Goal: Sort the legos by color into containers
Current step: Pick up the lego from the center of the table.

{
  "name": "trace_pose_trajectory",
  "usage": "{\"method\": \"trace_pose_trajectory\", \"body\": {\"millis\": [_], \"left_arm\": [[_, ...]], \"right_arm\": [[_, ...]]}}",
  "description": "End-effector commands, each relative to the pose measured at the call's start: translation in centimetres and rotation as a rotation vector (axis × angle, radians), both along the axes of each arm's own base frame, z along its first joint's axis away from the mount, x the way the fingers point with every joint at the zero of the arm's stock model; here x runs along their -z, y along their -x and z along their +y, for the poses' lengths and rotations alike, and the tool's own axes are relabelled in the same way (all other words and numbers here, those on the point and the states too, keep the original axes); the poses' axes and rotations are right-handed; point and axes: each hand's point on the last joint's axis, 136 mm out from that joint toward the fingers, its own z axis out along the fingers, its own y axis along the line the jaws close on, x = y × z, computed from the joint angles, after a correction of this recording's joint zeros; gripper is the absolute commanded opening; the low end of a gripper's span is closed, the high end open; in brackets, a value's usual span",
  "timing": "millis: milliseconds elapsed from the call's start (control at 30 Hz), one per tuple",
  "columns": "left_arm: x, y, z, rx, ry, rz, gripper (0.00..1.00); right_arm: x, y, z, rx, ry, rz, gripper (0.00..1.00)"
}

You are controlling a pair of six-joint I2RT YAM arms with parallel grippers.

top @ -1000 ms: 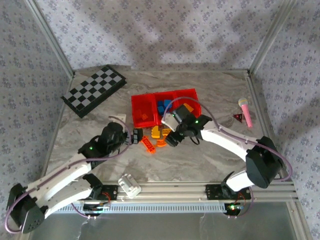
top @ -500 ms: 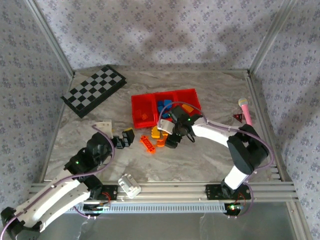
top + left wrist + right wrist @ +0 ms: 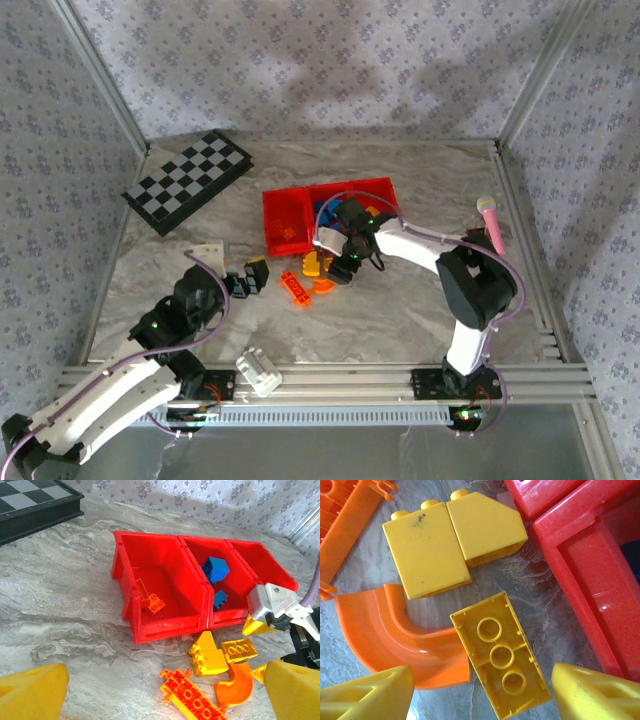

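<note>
Right gripper (image 3: 482,692) shifted closer to red tray (image 3: 590,555); jaws part open, empty, straddling upturned yellow brick (image 3: 501,655) beside it; left gripper (image 3: 162,690) wide open, empty; risk: finger snags adjoining orange curve (image 3: 385,630), brick skews.

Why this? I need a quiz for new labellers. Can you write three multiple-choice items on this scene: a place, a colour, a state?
1. Where do the blue bricks lie?
A. On the checkered board
B. In the middle compartment of the red tray
C. On the table by the white block

2. What colour is the curved piece lying in front of the tray?
A. Orange
B. Blue
C. Green

3. How does the left gripper stand?
A. Shut on a yellow brick
B. Shut on the tray's rim
C. Open, holding nothing

Key: 1 B, both blue bricks sit inside the middle bin; 2 A, the curved piece is plainly orange; 3 C, its yellow fingers stand wide apart, gripping nothing.
</note>
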Motion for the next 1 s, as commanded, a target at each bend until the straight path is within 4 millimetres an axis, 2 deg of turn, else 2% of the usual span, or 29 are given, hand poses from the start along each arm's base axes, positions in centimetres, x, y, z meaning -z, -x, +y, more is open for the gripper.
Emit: {"method": "trace_pose_trajectory", "body": {"millis": [0,433,700,967], "left_arm": [[0.3,-0.1,0.0,-0.009,0.012,0.006,1.00],[0.4,-0.4,-0.4,-0.002,0.009,0.012,1.00],[0.7,-0.5,-0.4,-0.007,0.003,0.015,1.00],[1.0,-0.4,-0.3,-0.011,0.003,0.021,1.00]], "right_arm": [[0.3,-0.1,-0.1,0.012,0.023,0.036,0.74],[1.8,-2.8,-1.0,0.110,0.119,0.035,0.75],[2.4,-3.1,-2.1,0.180,0.142,0.030,0.71],[3.2,-2.6,-3.2,0.242,0.180,0.051,0.66]]}}
